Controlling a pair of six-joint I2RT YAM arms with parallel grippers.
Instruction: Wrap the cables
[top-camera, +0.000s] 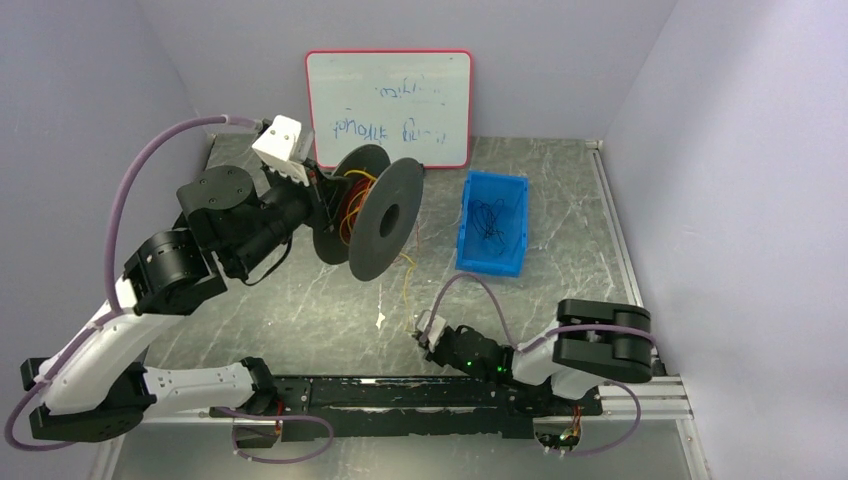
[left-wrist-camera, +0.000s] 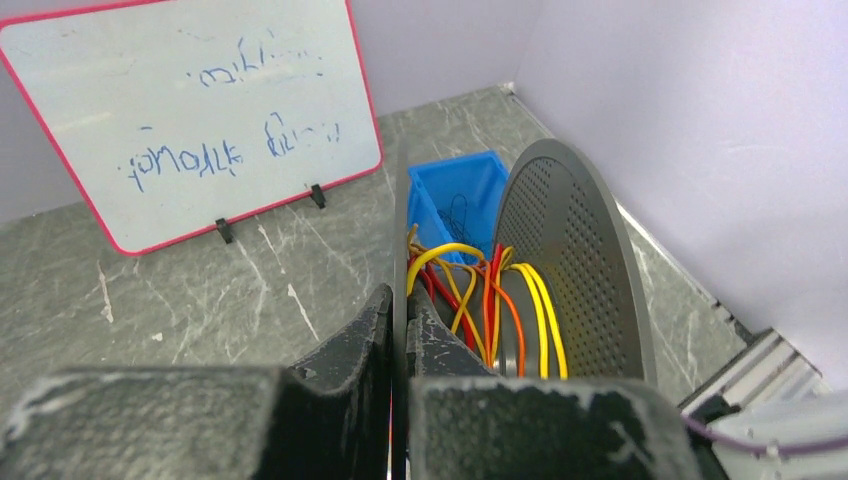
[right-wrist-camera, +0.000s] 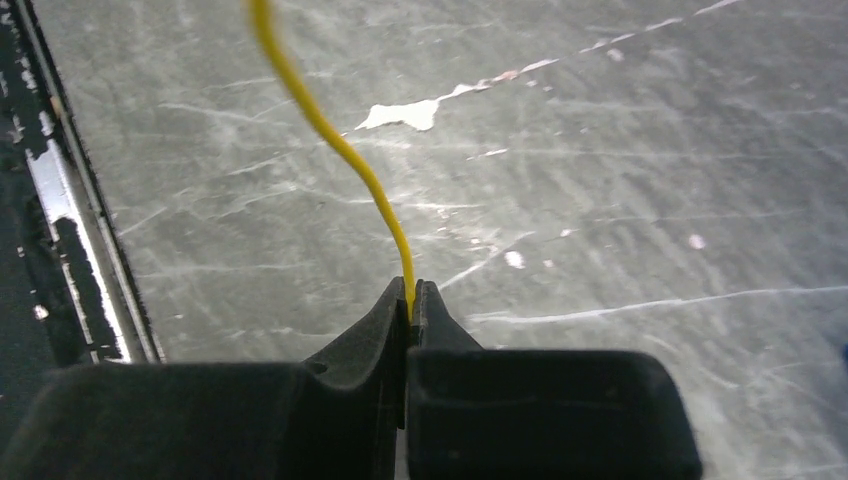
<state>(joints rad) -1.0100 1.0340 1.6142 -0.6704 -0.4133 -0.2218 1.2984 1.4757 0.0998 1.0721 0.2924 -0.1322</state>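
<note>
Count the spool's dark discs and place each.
2. The first disc is pinched edge-on between the left fingers; the second disc stands beyond the wound cables, nearer the blue bin.

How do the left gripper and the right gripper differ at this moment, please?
The left gripper clamps a flange of the black spool; the right gripper pinches a thin yellow cable. The left gripper is high above the table; the right gripper sits low by the near edge of the table. Both are shut.
</note>
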